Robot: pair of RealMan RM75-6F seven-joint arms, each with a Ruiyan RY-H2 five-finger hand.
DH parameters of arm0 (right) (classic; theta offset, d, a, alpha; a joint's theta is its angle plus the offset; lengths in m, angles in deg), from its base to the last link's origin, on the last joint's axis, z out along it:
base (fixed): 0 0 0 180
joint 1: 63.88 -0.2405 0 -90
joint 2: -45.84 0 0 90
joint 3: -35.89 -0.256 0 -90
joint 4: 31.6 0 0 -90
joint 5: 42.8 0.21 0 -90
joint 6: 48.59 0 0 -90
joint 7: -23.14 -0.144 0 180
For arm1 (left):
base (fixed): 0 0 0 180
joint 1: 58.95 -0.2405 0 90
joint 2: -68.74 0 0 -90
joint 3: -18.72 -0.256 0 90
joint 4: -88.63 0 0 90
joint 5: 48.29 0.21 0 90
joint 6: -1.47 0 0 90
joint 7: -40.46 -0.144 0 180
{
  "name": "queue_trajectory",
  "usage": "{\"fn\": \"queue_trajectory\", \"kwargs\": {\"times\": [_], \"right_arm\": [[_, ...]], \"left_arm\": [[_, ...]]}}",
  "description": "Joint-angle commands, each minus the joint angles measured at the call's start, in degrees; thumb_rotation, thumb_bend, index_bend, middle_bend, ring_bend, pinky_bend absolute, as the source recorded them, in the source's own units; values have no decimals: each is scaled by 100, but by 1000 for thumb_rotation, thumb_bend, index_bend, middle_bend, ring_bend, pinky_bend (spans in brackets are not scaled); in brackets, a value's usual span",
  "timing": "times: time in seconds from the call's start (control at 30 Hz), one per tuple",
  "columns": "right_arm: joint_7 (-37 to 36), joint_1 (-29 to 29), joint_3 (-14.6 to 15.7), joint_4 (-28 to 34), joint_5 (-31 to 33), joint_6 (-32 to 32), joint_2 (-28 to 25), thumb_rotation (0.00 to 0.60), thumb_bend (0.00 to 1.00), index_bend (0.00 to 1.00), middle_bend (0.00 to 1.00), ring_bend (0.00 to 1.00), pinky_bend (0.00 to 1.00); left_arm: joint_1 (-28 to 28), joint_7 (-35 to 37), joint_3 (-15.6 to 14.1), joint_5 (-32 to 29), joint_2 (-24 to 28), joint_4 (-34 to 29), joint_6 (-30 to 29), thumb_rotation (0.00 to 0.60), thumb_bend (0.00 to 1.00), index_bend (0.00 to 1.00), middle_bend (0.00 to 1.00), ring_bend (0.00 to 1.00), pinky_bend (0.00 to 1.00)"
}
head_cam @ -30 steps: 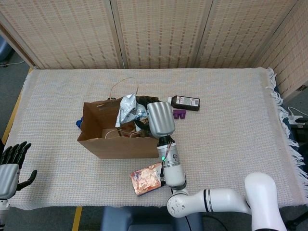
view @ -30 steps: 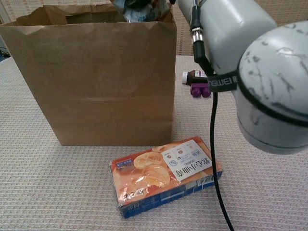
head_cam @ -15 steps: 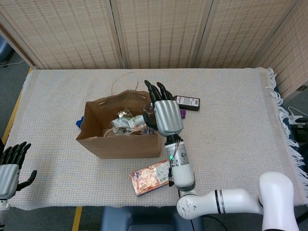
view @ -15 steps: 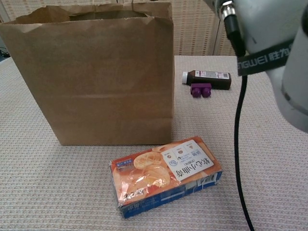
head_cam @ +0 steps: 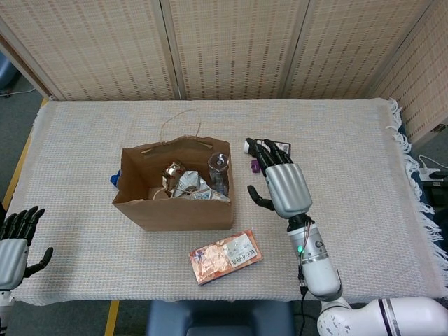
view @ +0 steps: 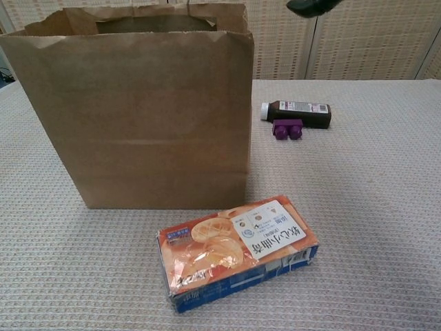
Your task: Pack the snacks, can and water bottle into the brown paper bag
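Two hands are in sight, and neither holds anything. The right hand (head_cam: 283,183) hangs above the tabletop (head_cam: 350,154) with its fingers (head_cam: 269,150) spread and pointing away from the robot, thumb stuck out toward the bag; in the chest view only a dark fingertip of it (view: 310,6) shows at the top edge. Just to that hand's thumb side stands the brown paper bag (head_cam: 175,210), upright and open-mouthed, its handle loop standing up from the rim. Inside it you can see a crumpled silvery snack packet (head_cam: 190,185), the top of a water bottle (head_cam: 218,163) in the corner nearest the hand, and something round and metallic (head_cam: 172,171) that may be the can, though I cannot tell for sure. A bit of blue (head_cam: 114,178) pokes out at the bag's far side from the hand.

Nearer the robot than the hand, off toward the bag side, an orange snack box (view: 238,252) lies flat on the tabletop, close to the bag's front wall but apart from it. Just beyond the fingertips lie a dark brown bottle (view: 296,112) on its side and a small purple block (view: 287,129) right beside it.

The left hand (head_cam: 14,245) sits at the tabletop's near corner, far from everything, fingers apart and empty.
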Motion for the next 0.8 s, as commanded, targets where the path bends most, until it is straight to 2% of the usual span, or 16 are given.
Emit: {"fn": "queue_trajectory", "kwargs": {"times": [0.03,0.1,0.17,0.33,0.47,0.6,0.8], "right_arm": [[-431,591,923,142,-451,-778,-1313,600,255,0,158,47,187],[-753,625,1144,-51,-599,-1382,-1877,600,248,0,158,47,183],[-948,616,1290,-230,-801,-1784,-2175,600,221,0,158,47,183],[-1269,582,1709,-554,-1622,-2576,-2476,600,132,0,143,35,154],[-1434,533,1980,-648,-2183,-3034,-2409,600,114,0,123,17,125],[-1375,490,2154,-679,-2448,-3288,-2163,600,113,0,118,14,121],[-1083,344,2228,-714,-2237,-3597,-1600,600,108,0,40,0,96]], "left_arm": [[6,-54,8,-7,-12,2,1,600,359,44,0,0,0],[13,-103,16,-17,-19,-10,6,600,360,44,0,0,0],[18,-132,21,-25,-24,-20,12,600,361,44,0,0,0],[33,-184,34,-45,-30,-44,28,600,360,44,0,0,0],[36,-179,36,-48,-26,-47,34,600,360,44,0,0,0],[36,-148,33,-45,-20,-42,36,600,360,44,0,0,0],[35,-91,25,-30,-11,-31,39,600,359,44,0,0,0]]}}
